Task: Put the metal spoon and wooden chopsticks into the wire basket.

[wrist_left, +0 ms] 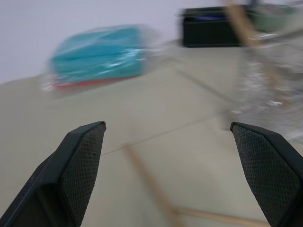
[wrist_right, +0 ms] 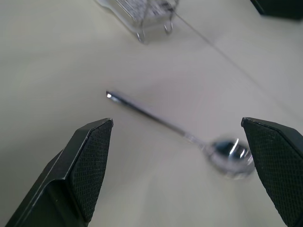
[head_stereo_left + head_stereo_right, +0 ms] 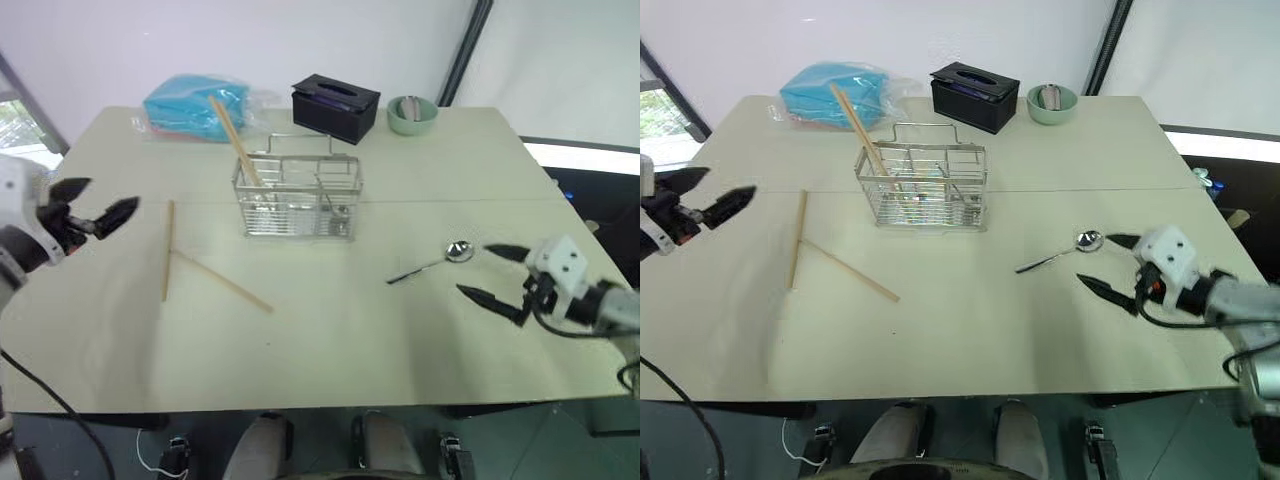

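The wire basket (image 3: 298,195) stands at the table's middle back, and two wooden chopsticks lean out of its left end. Two more wooden chopsticks lie on the table to its left: one (image 3: 168,250) runs front to back, the other (image 3: 222,281) slants toward the front. The metal spoon (image 3: 432,262) lies right of centre, its bowl toward my right gripper (image 3: 478,270), which hovers open just right of it and holds nothing. At the table's left edge my left gripper (image 3: 100,200) is open and empty, left of the lying chopsticks. The right wrist view has the spoon (image 2: 175,127) between the open fingers.
A black tissue box (image 3: 335,106) and a green bowl (image 3: 412,114) stand behind the basket. A blue packet in clear plastic (image 3: 195,105) lies at the back left. The pale table (image 3: 330,350) has bare room in front.
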Robot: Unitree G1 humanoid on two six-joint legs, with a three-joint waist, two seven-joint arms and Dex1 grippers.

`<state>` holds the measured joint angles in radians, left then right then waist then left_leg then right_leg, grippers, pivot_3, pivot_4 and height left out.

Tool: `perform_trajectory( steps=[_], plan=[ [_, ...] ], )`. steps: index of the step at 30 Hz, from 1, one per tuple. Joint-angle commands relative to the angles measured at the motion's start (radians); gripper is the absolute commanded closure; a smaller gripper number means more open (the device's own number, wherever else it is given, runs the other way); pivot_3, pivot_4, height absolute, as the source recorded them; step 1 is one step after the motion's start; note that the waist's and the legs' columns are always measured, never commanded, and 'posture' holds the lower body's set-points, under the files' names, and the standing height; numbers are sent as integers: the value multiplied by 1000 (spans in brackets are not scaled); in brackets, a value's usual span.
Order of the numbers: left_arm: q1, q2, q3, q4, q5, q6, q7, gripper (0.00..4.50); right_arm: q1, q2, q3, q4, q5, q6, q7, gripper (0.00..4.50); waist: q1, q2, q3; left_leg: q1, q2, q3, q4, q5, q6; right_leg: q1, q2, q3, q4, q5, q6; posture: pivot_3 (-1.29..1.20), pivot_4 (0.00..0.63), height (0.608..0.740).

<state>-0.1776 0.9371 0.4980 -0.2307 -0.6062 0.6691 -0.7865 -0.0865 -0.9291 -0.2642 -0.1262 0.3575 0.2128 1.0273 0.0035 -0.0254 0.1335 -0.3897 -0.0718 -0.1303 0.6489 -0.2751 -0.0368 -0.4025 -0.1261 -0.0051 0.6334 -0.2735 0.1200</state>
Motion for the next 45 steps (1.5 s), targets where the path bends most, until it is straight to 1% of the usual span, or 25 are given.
perform_trajectory(
  steps=[1,4,6,11,15,18,21,22,24,26,34,37,40,41,44,45],
  plan=[
    [42,85,-55,-110,-66,33,-165,48,-176,-38,110,99,-34,-67,134,0,-3,0,0,1,0,0,0,0,0,0,0,0,0,0,0,0,150,654],
    [78,148,-110,-180,-83,23,-277,48,-369,-38,233,240,-84,-124,269,0,-15,3,4,-1,1,0,-1,0,0,0,0,-1,-1,0,0,0,150,654],
    [78,163,-133,-199,-81,12,-310,48,-460,-28,291,330,-113,-154,334,0,-15,3,4,-1,1,0,-1,0,0,0,0,-1,-1,0,0,0,150,654],
    [27,151,-211,-236,-82,8,-319,48,-737,33,488,701,-286,-319,524,0,-17,3,5,-1,0,0,-1,0,0,0,2,-1,-3,0,0,0,150,654],
    [0,129,-221,-253,-94,25,-285,48,-890,89,581,957,-400,-468,583,0,-19,4,6,0,-1,0,-1,0,0,0,3,-1,-2,2,3,0,150,654],
    [9,120,-201,-290,-118,50,-257,48,-991,134,636,1123,-493,-562,582,0,-22,4,6,0,0,0,-2,0,0,-1,4,-1,-2,2,4,0,150,654],
    [27,114,-181,-327,-136,73,-225,48,-1057,172,668,1245,-567,-624,536,0,-24,4,6,0,0,0,-2,0,0,-1,4,-1,-1,3,4,0,150,654],
    [32,113,-173,-337,-143,81,-214,48,-1071,182,674,1274,-587,-642,517,0,-24,4,6,0,0,0,-2,0,0,-1,4,-1,-1,3,4,0,150,654],
    [41,109,-153,-362,-161,102,-184,48,-1093,207,696,1327,-646,-669,420,0,-24,4,6,0,0,-1,-2,1,-1,-1,4,-1,-1,3,3,0,150,654],
    [47,111,-136,-382,-178,120,-164,48,-1103,225,702,1362,-676,-684,381,0,-24,4,6,0,0,-1,-1,1,-1,-1,5,-1,0,3,3,0,150,654],
    [55,123,-73,-427,-230,168,-111,48,-1103,266,703,1419,-743,-692,313,0,-24,4,6,1,0,-2,-1,2,-3,-1,6,0,2,4,2,0,150,654],
    [42,124,-65,-432,-244,179,-90,0,-1097,272,699,1427,-755,-690,310,828,-24,3,5,2,0,-2,-1,2,-3,0,6,0,2,4,2,0,150,654],
    [27,125,-68,-432,-256,184,-73,0,-1095,275,687,1432,-750,-686,330,2291,-25,3,6,4,0,-2,0,2,-3,2,7,0,2,4,1,0,150,654],
    [22,126,-70,-431,-259,184,-70,0,-1095,276,683,1433,-748,-685,331,2888,-25,3,6,4,0,-2,0,2,-4,2,7,0,2,4,1,0,150,654],
    [5,128,-81,-419,-260,178,-63,0,-1094,276,677,1434,-744,-681,340,4481,-26,3,6,5,0,-2,0,3,-4,3,7,0,3,4,1,0,150,654],
    [-7,127,-88,-412,-258,176,-61,0,-1092,275,673,1435,-741,-679,348,4481,-25,3,6,5,0,-2,0,3,-4,2,7,0,3,4,1,0,150,654]
  ],
)
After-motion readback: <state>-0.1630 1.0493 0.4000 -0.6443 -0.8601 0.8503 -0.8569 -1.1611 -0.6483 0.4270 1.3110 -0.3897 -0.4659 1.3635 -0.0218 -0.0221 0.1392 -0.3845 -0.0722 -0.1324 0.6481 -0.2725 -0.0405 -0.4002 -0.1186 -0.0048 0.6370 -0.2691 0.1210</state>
